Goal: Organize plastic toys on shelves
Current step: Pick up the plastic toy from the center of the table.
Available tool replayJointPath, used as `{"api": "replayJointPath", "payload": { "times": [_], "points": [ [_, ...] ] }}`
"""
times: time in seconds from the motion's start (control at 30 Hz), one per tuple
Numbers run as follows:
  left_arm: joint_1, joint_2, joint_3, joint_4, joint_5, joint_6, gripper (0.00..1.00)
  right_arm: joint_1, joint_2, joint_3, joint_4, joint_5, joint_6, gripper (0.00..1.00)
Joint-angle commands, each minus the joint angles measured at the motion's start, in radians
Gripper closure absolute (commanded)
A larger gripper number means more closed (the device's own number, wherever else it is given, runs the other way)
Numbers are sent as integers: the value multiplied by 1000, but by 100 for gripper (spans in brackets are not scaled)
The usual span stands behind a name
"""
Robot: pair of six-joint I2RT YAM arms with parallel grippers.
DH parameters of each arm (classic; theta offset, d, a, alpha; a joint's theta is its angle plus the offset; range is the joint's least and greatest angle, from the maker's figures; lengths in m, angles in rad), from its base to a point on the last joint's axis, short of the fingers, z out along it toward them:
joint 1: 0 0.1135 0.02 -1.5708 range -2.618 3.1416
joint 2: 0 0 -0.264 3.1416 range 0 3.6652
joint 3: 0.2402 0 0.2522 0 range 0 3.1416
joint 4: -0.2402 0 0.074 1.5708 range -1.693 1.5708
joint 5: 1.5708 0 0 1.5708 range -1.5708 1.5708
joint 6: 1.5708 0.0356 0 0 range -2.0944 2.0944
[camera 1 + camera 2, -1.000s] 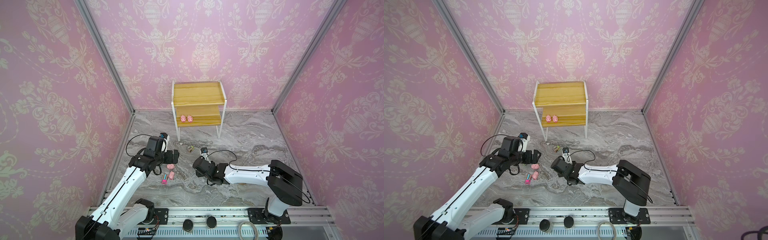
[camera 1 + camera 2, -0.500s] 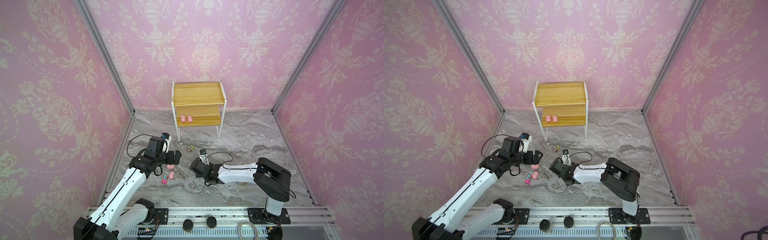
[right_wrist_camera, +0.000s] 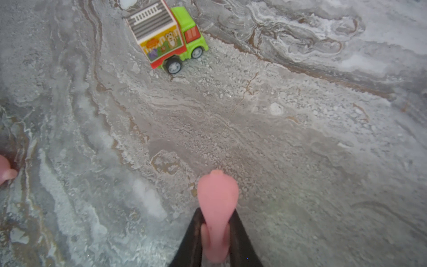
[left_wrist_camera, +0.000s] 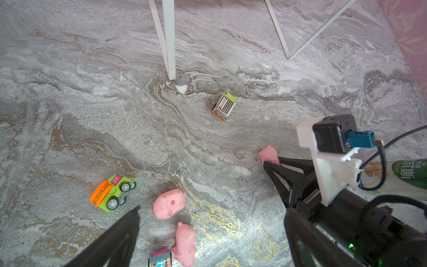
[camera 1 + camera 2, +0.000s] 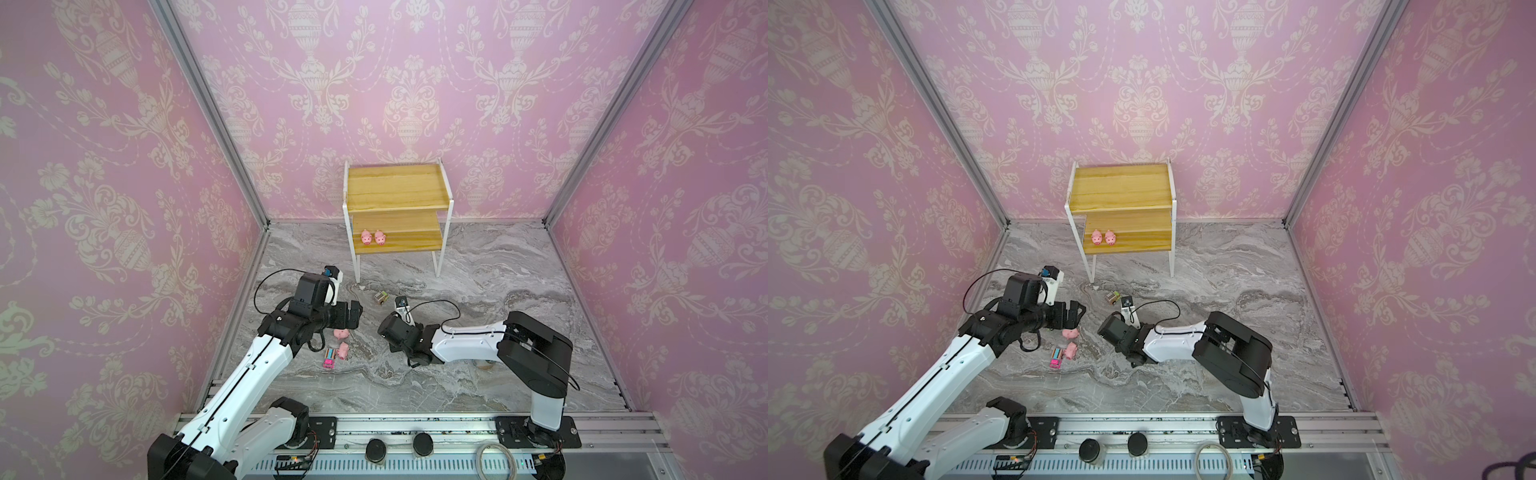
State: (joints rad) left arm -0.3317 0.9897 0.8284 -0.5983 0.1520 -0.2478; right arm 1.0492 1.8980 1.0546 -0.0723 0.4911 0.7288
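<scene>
Pink and soft-looking, a toy pig (image 3: 217, 191) is now pinched in my right claw (image 3: 216, 211), whose jaws have just narrowed from half-wide onto it, low over the marble tabletop (image 3: 300, 138). My left claw (image 4: 211, 208) hangs wide and empty over loose pigs (image 4: 168, 203). The grab looks made; farther back, the shelves (image 5: 415, 245) hold two pigs (image 5: 372, 237) on the lower board.

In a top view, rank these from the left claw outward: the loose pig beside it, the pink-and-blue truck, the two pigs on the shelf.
From the left claw:
1. Loose pig, right beside the claw.
2. Pink-and-blue truck, nearer the robot's base.
3. Two pigs, on the lower shelf at the back, clearly farthest.
</scene>
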Motion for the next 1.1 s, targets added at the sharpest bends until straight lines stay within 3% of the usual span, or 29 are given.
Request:
{"api": "replayJointPath", "payload": {
  "times": [0.0,0.23,0.53,1.07],
  "points": [
    [-9,1,0,-3,5,20,1,-11,-58,-12,26,-38,-93,83],
    [-9,-2,3,-6,0,22,1,-37,-207,-61,30,-153,-210,83],
    [-9,-8,8,-17,-20,22,1,-87,-344,-9,-11,-178,-297,81],
    [-9,-55,2,-6,-31,31,1,-231,-151,308,10,-224,-388,82]
  ]
}}
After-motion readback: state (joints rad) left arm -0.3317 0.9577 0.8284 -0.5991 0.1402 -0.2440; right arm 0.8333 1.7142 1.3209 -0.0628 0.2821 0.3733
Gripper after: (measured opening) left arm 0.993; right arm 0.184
